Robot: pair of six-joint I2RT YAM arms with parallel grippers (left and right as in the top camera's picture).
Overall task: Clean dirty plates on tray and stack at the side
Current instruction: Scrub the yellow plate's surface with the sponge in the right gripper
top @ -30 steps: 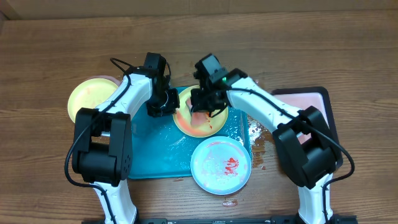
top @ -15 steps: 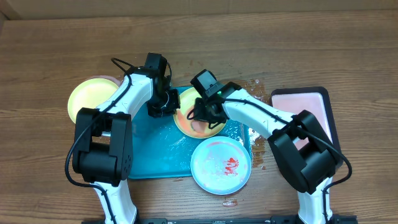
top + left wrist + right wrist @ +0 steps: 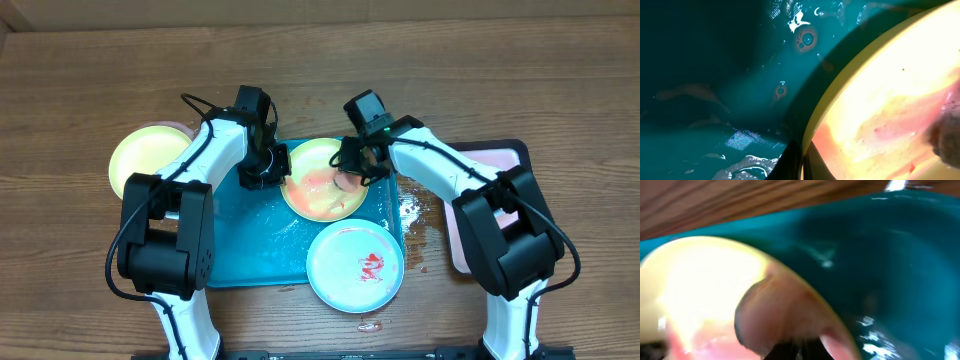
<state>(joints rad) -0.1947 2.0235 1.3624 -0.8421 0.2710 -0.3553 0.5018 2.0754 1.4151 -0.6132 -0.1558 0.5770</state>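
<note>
Now the left tool (image 3: pixel 272 176) is clamped tight on the left rim of the yellow-green plate (image 3: pixel 312 198) at the far edge of the tray (image 3: pixel 245 245), while the right tool (image 3: pixel 353 176) pinches a pinkish wad (image 3: pixel 347 183) against the plate's right side; the pale blue plate (image 3: pixel 340 272) overhangs the tray's near right corner

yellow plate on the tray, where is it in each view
Overhead: plate at centre, on the tray's upper right part.
Left wrist: plate fills the right side, rim curving to bottom centre.
Right wrist: plate in the left half, partly behind the pink sponge.
Shared landmark: the teal tray under it.
</note>
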